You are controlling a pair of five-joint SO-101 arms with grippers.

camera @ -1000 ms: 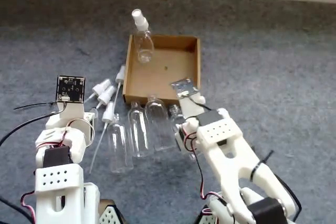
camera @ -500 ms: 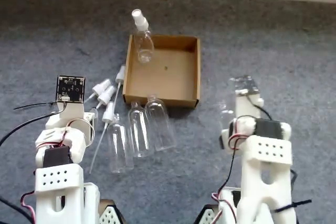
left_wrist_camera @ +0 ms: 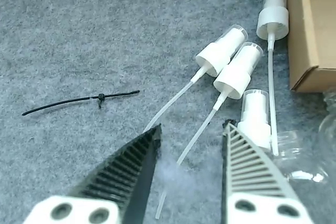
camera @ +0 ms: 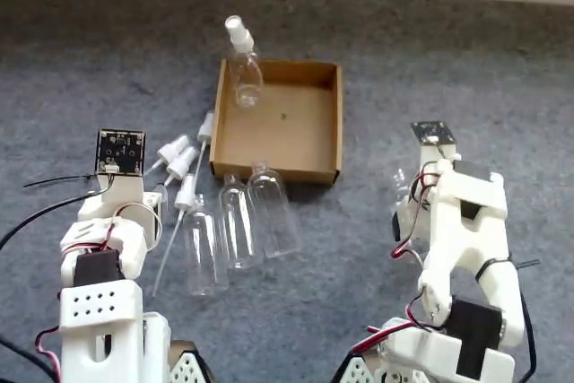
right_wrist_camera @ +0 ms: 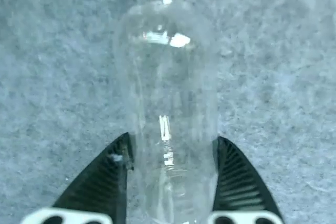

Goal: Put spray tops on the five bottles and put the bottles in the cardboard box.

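Observation:
My right gripper [right_wrist_camera: 170,150] is opening around a clear capless bottle [right_wrist_camera: 168,93], lying on the carpet to the right of the cardboard box [camera: 325,123]; the same bottle [camera: 401,189] shows faintly in the high view. Three more capless bottles [camera: 235,221] lie side by side at the box's near wall. A bottle with a spray top [camera: 242,62] leans at the box's far left corner. Several loose spray tops [left_wrist_camera: 239,72] lie with their tubes toward my left gripper [left_wrist_camera: 190,136], which is open just short of them, holding nothing.
A black cable tie [left_wrist_camera: 79,98] lies on the grey carpet beside the left gripper. The box's corner [left_wrist_camera: 310,35] is close to the spray tops. Open carpet stretches to the right of the box around the right arm [camera: 462,221].
The right arm has swung from the box's near right corner out to the right, carrying the clear bottle with it. The left arm has not moved.

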